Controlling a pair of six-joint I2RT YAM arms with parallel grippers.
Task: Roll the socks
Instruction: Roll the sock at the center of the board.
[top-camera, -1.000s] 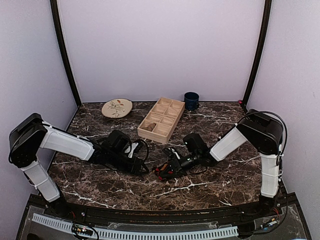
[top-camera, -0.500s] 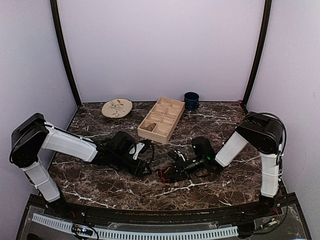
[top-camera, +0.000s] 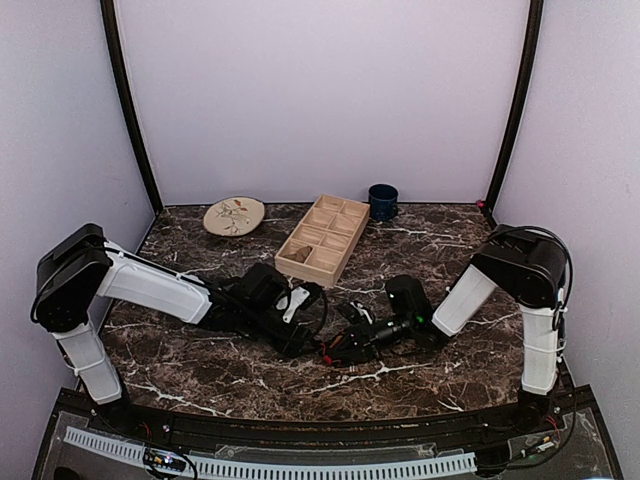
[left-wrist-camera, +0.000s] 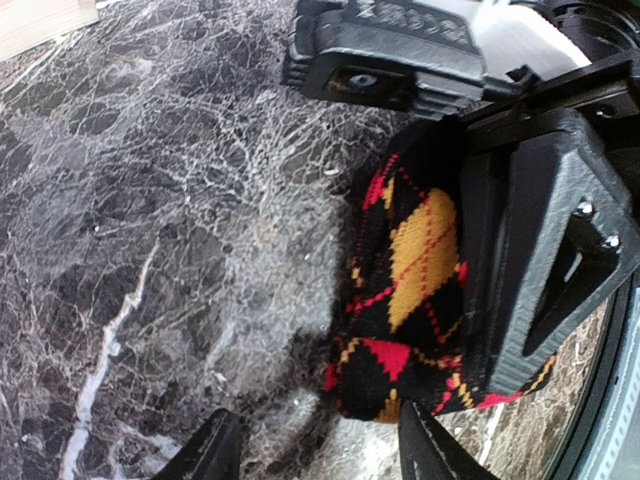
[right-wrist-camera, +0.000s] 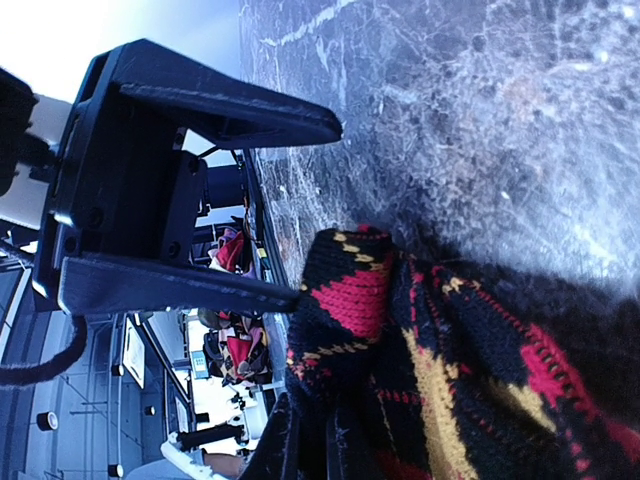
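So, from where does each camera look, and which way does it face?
Top external: high behind the robot, looking down and forward over the table; left arm and right arm show.
Left wrist: low by the table, looking past the open left gripper, tips at the bottom edge, at the sock.
Right wrist: low, looking along the right gripper, shut on the sock, toward the left gripper.
Shared: both wrist views show the sock; each shows the opposite gripper.

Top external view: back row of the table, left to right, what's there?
plate → wooden tray → mug
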